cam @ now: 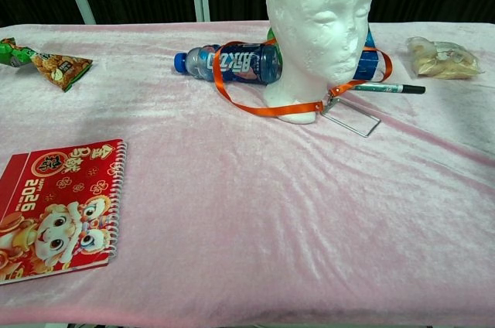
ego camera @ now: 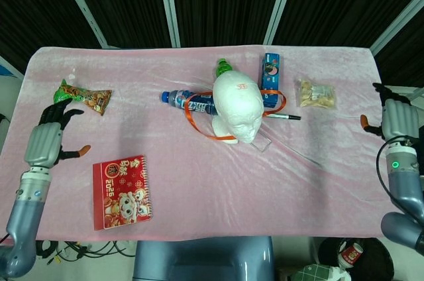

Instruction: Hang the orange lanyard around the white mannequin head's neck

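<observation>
The white mannequin head stands upright at the table's middle back. The orange lanyard loops around its neck, draping over the bottle on one side and down to a clear badge holder on the cloth in front. My left hand hovers at the table's left edge, fingers spread, holding nothing. My right hand is off the right edge, fingers apart and empty. Neither hand shows in the chest view.
A blue-labelled bottle lies left of the head; a green-capped bottle and blue box sit behind it. A pen, two snack bags and a red notebook also lie on the pink cloth.
</observation>
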`<act>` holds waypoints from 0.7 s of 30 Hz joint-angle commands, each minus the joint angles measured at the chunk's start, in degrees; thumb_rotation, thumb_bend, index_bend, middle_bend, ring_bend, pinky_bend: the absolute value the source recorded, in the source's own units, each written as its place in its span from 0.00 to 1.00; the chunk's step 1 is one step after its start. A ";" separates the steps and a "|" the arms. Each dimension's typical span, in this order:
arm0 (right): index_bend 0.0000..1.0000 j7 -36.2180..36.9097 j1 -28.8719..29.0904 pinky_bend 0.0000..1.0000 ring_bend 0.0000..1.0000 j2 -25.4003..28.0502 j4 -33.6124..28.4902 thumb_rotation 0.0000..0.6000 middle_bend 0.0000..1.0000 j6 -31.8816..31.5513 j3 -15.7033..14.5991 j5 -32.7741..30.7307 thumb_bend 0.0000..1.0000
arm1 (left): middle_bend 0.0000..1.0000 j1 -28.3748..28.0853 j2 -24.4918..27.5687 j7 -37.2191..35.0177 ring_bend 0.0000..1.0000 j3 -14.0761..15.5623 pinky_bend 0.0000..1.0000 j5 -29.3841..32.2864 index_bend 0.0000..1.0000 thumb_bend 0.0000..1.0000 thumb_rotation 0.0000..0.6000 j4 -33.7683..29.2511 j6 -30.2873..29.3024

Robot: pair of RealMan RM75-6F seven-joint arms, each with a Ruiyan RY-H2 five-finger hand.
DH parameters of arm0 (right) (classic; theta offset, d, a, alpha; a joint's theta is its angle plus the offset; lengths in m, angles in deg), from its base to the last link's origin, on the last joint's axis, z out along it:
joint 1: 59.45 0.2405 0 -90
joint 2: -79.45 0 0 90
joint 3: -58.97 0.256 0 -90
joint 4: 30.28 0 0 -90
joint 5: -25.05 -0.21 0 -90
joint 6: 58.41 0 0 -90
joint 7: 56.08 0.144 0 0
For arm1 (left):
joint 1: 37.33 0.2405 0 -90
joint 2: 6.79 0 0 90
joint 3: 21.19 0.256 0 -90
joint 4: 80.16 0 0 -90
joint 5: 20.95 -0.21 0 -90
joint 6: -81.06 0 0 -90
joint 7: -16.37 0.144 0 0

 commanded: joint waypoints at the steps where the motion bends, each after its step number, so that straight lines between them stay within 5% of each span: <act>1: 0.27 -8.19 -3.18 0.47 0.48 -4.18 -4.44 1.00 0.48 -6.92 -3.40 0.14 0.44 | 0.05 4.59 2.53 -0.77 0.00 3.71 0.00 -4.35 0.24 0.17 1.00 -1.76 -4.52; 7: 0.27 -14.88 -5.34 0.64 0.65 -8.15 -9.35 1.00 0.65 -10.28 -7.03 0.89 0.53 | 0.05 10.78 2.63 -4.82 0.00 6.88 0.00 -9.25 0.24 0.17 1.00 -0.65 -11.16; 12: 0.27 -19.65 -3.04 0.74 0.74 -9.95 -11.99 1.00 0.76 -7.97 -6.36 0.54 0.57 | 0.05 14.24 0.93 -8.77 0.00 8.18 0.00 -12.45 0.24 0.17 1.00 1.57 -14.80; 21: 0.24 -22.72 0.65 0.78 0.79 -13.62 -15.60 1.00 0.80 -3.16 -4.04 -1.90 0.62 | 0.05 15.83 0.69 -10.52 0.00 6.93 0.00 -12.81 0.24 0.17 1.00 1.97 -15.19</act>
